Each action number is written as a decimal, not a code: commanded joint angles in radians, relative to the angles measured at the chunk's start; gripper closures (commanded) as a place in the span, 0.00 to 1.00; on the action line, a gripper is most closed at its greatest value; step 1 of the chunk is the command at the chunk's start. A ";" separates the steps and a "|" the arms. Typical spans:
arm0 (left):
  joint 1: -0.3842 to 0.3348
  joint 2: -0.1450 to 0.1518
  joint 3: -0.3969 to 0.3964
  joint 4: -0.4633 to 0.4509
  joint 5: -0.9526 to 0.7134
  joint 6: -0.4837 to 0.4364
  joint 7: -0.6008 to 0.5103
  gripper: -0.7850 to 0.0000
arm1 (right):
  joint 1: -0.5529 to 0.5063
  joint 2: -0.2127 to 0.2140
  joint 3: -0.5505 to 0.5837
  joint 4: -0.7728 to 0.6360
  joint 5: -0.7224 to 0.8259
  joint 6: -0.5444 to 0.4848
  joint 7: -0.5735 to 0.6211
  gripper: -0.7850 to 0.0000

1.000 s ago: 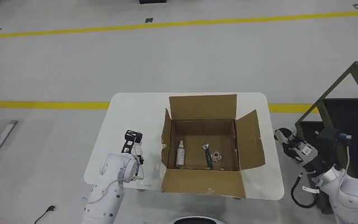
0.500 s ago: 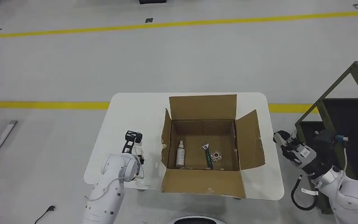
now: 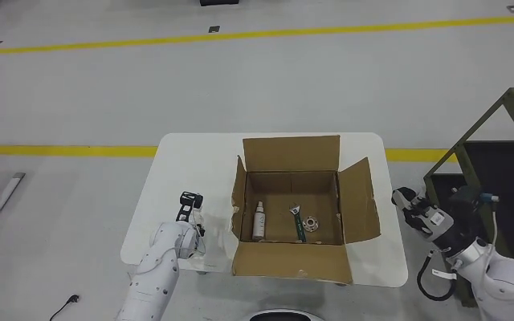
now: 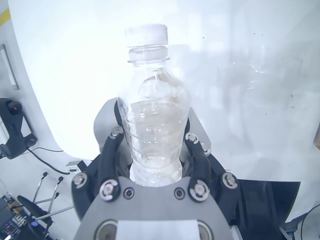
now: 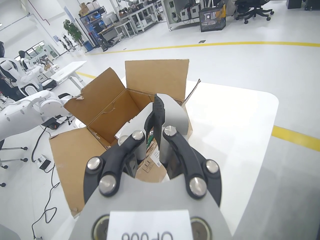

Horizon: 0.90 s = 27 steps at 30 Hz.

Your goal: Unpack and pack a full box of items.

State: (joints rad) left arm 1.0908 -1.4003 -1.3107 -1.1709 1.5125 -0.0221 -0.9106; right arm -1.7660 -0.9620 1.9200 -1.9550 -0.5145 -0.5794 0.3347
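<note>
Cardboard box point(image 3: 291, 152) sits open on the white table point(image 3: 193, 160) in the top view, all four flaps folded out. On its floor lie a small spray bottle point(image 3: 259, 220), a green-handled tool point(image 3: 298, 224) and a small round part point(image 3: 310, 222). The left gripper point(image 3: 190, 201) hangs over the table near its left edge, apart from the box. The right gripper point(image 3: 404, 201) is just off the table's right edge.

From the left wrist, a clear plastic bottle point(image 4: 155, 116) with a white cap is clamped by its body between the two fingers point(image 4: 113, 146), cap pointing away over bare tabletop.

From the right wrist, the fingers point(image 5: 159, 111) are pressed together on nothing, aimed towards the box.

This looks like the unpacking half: the bottle is out and needs setting down. That calls for lowering it onto the bare table and letting go only once it rests steadily, since a light round bottle may roll.
</note>
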 commanded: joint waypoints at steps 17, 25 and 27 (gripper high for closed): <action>-0.021 -0.001 0.014 -0.005 -0.016 0.015 -0.015 0.00 | 0.022 -0.002 -0.010 0.001 0.010 0.001 0.031 0.70; 0.057 0.012 -0.027 -0.204 -0.031 0.001 -0.065 0.00 | 0.051 0.002 0.002 0.018 0.113 0.021 0.099 0.53; 0.083 0.015 -0.042 -0.273 -0.047 0.000 -0.083 0.00 | 0.065 0.005 0.017 0.024 0.150 0.037 0.131 0.49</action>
State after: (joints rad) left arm 1.1606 -1.3870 -1.3450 -1.4064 1.4781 -0.0214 -0.9844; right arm -1.7068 -0.9586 1.9293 -1.9340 -0.3829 -0.5497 0.4495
